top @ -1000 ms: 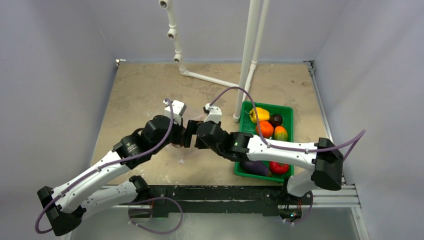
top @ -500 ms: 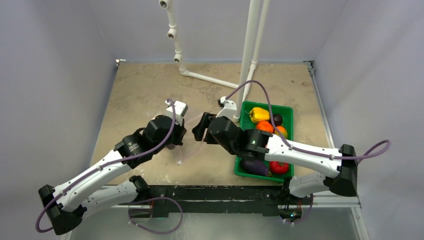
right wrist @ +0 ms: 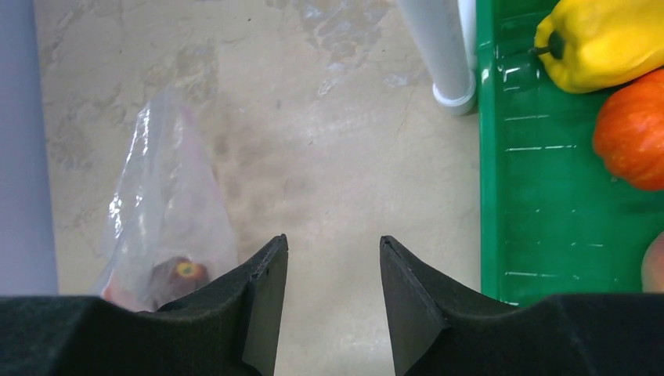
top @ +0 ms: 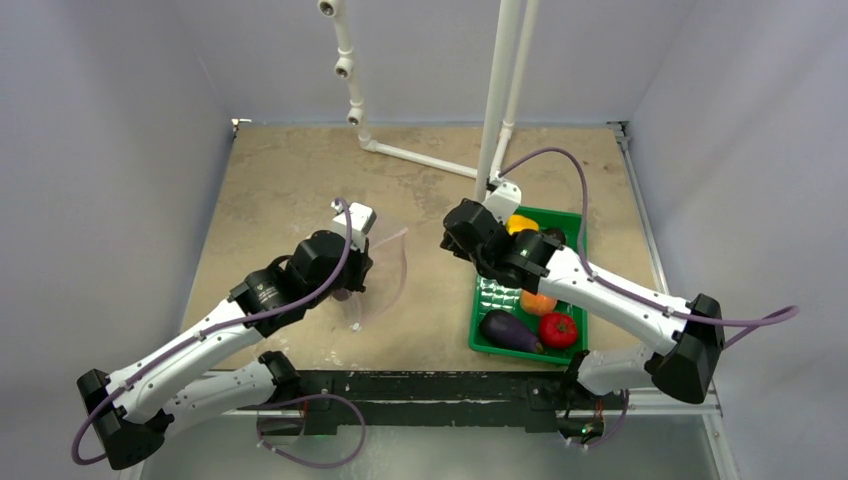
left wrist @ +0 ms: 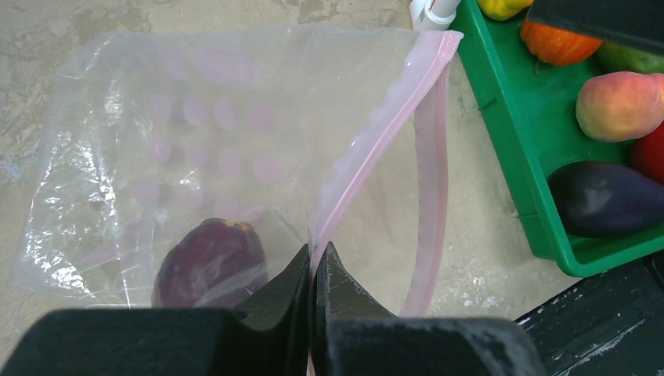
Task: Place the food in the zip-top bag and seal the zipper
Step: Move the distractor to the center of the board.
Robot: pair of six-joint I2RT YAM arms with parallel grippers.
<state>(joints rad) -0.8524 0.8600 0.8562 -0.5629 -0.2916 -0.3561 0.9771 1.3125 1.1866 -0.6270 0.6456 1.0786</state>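
Desk (top: 290,180): tan, mottled with pale stains; carried the bag and the tray.
Room: plain pale walls (top: 120,100) on three sides; white pipe frame (top: 497,110) stood at the desk's far side.
Left gripper (left wrist: 315,254): clenched on one strip of the pink zipper (left wrist: 376,133); mouth gaped.
Zip-top bag (left wrist: 180,141): spread ahead and left of the left gripper; held one dark purple fruit (left wrist: 210,262) just beside the fingertips.
Right gripper (right wrist: 333,243): released, empty, above bare desk; green tray (right wrist: 532,204) to its right.
Food: yellow pepper (right wrist: 603,39), orange fruit (right wrist: 634,129), peach (left wrist: 622,104) and eggplant (left wrist: 607,197) lay in the tray.
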